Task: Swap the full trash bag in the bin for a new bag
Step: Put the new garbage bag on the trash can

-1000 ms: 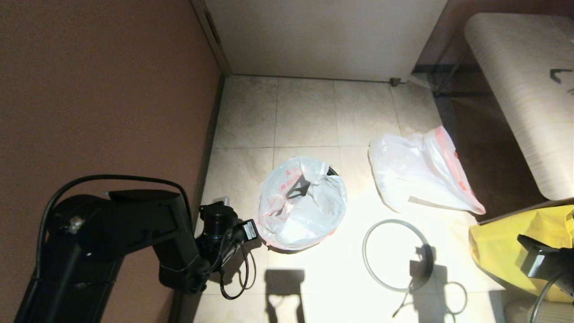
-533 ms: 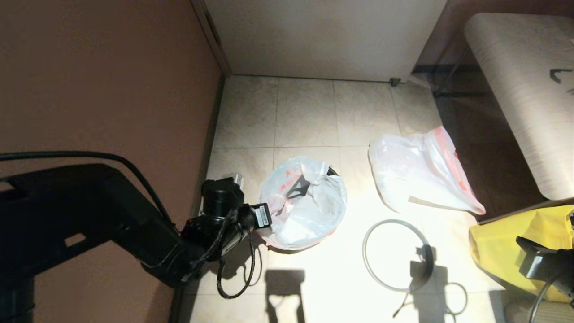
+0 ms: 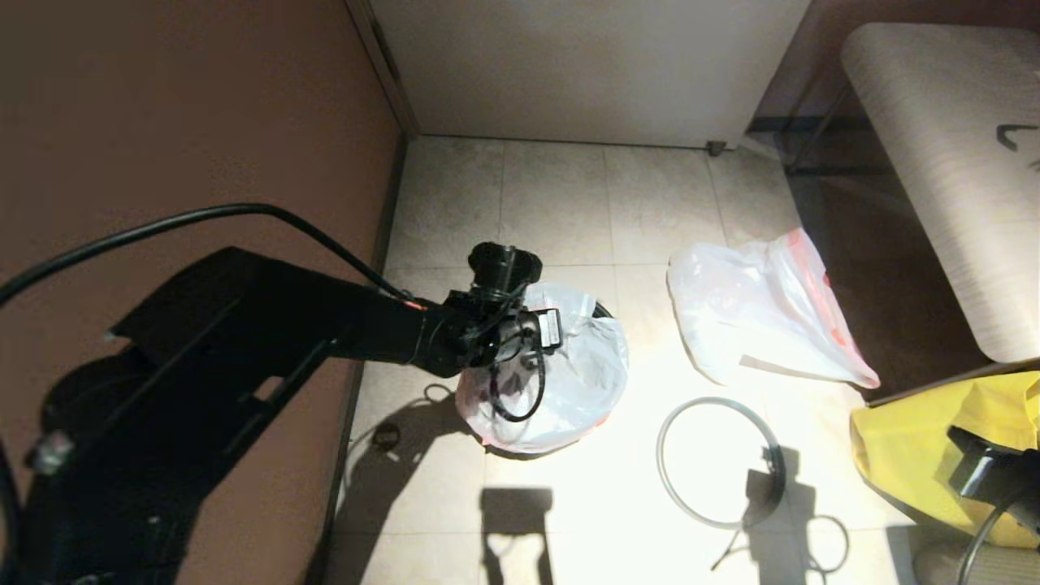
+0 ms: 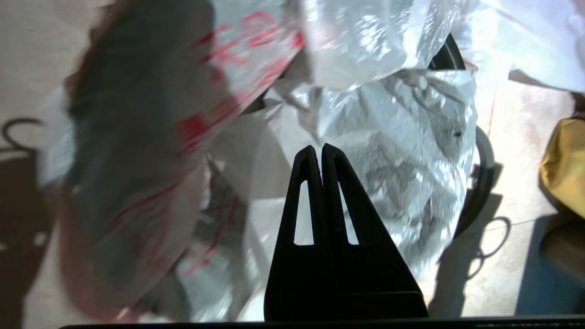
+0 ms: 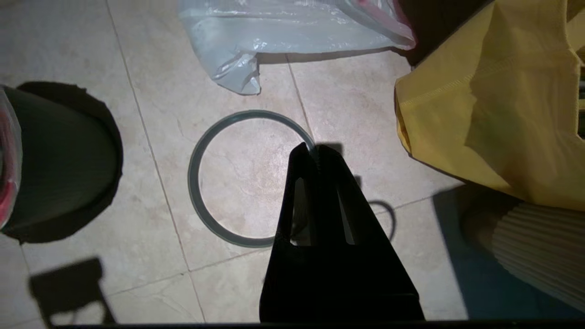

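Looking down from the head view, the new bag (image 3: 561, 382) sits in the bin (image 3: 602, 309), the grey hoop (image 3: 718, 461) lies off on the floor, and the full trash bag (image 3: 756, 317) lies beyond it; removal looks done. The left gripper (image 3: 520, 337) hangs over the bag's mouth.

From the left wrist, its jaws are together, empty, above crumpled film.

From the right wrist, the right gripper (image 5: 315, 151), jaws together, hovers over the hoop beside a yellow bag (image 5: 498, 100).
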Available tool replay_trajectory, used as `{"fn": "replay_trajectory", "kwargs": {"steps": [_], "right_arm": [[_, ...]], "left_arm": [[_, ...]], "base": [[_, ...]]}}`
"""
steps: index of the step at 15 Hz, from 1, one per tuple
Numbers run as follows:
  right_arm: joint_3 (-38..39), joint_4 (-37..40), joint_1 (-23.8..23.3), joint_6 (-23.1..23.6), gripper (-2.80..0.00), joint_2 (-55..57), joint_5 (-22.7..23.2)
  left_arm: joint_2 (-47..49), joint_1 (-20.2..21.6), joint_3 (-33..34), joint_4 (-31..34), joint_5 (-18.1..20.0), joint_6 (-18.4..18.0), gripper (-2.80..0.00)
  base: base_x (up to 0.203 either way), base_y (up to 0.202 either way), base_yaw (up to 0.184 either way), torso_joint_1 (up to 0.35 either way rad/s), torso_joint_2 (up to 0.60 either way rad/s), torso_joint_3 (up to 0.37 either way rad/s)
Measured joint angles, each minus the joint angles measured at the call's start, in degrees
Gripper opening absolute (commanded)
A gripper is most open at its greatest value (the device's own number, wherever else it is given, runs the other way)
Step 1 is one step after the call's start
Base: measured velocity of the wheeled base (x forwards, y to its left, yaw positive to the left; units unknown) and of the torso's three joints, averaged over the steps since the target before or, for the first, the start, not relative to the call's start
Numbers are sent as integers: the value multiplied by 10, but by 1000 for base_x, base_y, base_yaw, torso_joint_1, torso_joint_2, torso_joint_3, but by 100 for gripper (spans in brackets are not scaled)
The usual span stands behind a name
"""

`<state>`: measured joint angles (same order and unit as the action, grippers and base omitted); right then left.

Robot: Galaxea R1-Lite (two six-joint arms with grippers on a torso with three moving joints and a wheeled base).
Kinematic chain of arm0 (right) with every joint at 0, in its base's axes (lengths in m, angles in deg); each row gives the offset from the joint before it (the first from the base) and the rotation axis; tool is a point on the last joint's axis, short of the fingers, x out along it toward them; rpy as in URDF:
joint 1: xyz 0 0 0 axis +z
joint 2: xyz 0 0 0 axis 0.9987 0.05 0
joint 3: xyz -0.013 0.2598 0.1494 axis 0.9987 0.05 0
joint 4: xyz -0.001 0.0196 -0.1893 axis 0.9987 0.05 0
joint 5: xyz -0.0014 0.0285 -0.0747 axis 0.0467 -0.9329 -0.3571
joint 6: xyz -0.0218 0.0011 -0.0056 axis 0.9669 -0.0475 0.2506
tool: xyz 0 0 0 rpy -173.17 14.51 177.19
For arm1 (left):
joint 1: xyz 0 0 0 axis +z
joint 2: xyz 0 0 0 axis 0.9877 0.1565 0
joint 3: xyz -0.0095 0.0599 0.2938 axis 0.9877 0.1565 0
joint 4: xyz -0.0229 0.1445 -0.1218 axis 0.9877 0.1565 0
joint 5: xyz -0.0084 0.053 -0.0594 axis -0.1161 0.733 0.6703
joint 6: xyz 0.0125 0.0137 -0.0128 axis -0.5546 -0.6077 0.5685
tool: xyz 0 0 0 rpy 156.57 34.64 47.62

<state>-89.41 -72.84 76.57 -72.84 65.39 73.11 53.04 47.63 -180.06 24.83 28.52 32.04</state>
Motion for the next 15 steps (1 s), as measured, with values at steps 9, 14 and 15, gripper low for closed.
{"fn": "replay_trajectory", "kwargs": {"steps": [9,14,15], "right_arm": [[0,79,0,-9,-280,-109,-2],[0,118,2,-11,-280,-161,7],[0,118,2,-15,-280,-164,7]], "left_arm": [[320,11,-189,-120,-40,-205,-280],[343,13,-192,-190,-47,-213,-280],[340,9,-192,-191,-52,-212,-280]], "base": [[0,0,0,0,0,0],[0,0,0,0,0,0],[0,0,0,0,0,0]]}}
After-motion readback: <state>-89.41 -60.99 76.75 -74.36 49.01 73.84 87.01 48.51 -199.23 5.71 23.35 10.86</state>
